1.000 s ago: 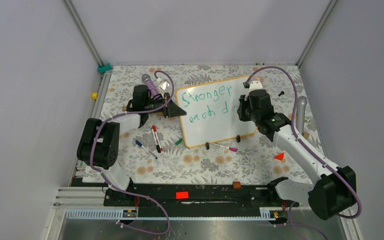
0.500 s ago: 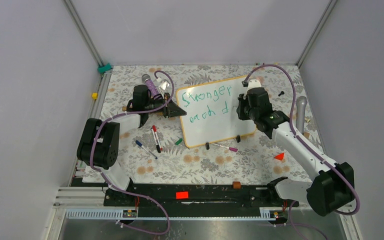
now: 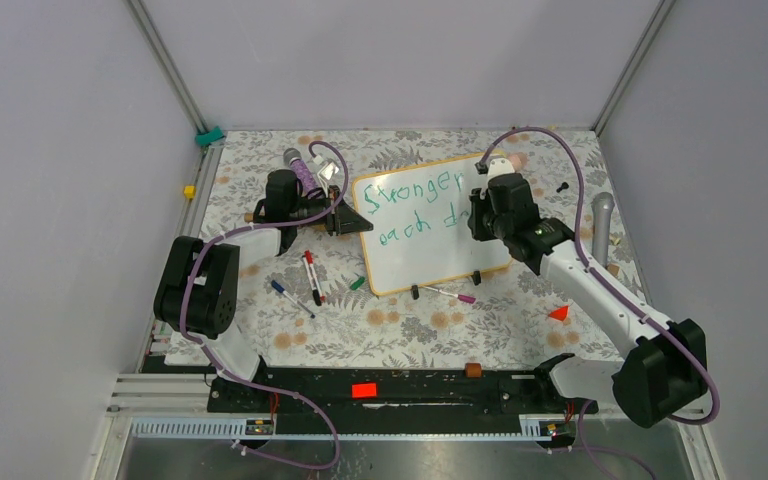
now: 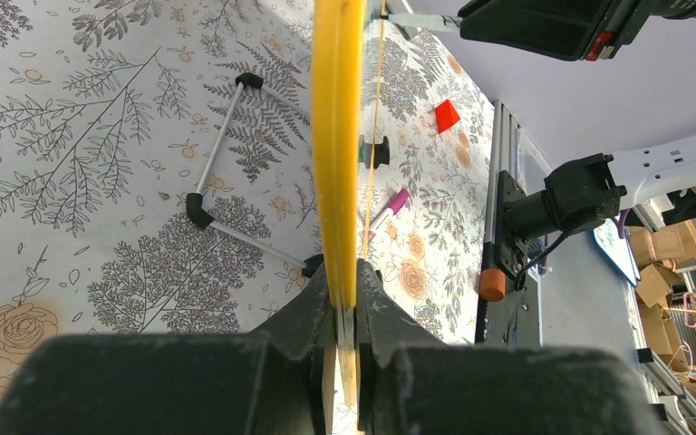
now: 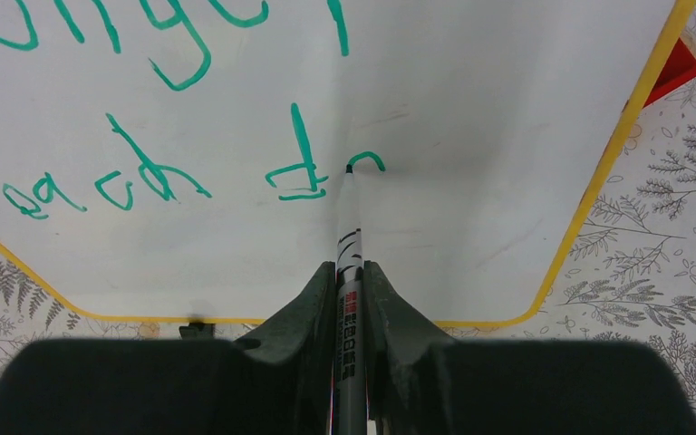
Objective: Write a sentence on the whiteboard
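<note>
Near side of the floral bench (image 3: pixel 400 335): red wedge (image 3: pixel 559 313) on the right, pink-capped pen (image 3: pixel 450 294) just beside the board's near edge, loose pens (image 3: pixel 310 277) to the left. The whiteboard (image 3: pixel 430 255) sits mid-bench, angled. Left gripper (image 4: pixel 344 288) is clenched on its yellow-framed left edge. Right gripper (image 5: pixel 350 272) is grasping a marker (image 5: pixel 348 213), tip touching the board on the lower line. The sentence (image 5: pixel 300 136) is in green: "Stronger" over "each d", plus a small arc at the tip. A purple-banded cylinder (image 3: pixel 300 165) lies beyond the left arm.

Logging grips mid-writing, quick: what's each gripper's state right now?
Left gripper: closed on the frame of the whiteboard.
Right gripper: closed on a marker.
</note>
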`<control>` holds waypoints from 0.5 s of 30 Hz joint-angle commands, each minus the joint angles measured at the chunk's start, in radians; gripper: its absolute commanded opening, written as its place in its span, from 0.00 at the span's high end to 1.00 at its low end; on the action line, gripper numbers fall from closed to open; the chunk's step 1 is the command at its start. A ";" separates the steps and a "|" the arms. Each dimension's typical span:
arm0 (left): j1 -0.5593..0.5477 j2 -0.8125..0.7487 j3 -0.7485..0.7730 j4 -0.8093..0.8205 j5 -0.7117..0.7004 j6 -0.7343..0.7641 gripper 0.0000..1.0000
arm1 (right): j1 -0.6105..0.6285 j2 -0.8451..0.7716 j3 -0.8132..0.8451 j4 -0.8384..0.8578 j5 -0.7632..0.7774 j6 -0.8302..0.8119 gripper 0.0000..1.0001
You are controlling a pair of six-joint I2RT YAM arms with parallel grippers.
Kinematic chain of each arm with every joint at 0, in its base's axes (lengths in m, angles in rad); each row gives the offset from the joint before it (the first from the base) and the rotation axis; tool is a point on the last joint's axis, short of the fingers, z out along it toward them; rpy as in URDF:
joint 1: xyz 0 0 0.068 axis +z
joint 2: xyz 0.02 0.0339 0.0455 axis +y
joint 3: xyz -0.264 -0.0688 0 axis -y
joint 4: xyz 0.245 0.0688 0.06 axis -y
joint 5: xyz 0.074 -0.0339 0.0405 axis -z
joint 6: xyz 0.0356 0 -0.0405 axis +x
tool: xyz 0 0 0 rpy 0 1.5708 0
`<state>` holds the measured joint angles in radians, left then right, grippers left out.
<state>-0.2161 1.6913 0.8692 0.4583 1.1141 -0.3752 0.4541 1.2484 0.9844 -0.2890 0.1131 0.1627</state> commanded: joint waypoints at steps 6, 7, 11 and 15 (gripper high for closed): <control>-0.034 0.007 -0.013 -0.043 -0.020 0.079 1.00 | 0.023 0.019 0.039 -0.076 0.019 -0.025 1.00; -0.033 0.007 -0.013 -0.043 -0.020 0.079 1.00 | 0.023 0.019 0.040 -0.078 0.031 -0.024 1.00; -0.033 0.004 -0.015 -0.043 -0.022 0.081 1.00 | 0.023 0.026 0.054 -0.080 0.099 -0.015 1.00; -0.033 0.005 -0.014 -0.044 -0.022 0.081 1.00 | 0.023 0.044 0.072 -0.072 0.149 0.001 1.00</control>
<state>-0.2169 1.6913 0.8696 0.4591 1.1137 -0.3756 0.4713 1.2713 1.0031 -0.3767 0.1707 0.1547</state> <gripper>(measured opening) 0.067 0.195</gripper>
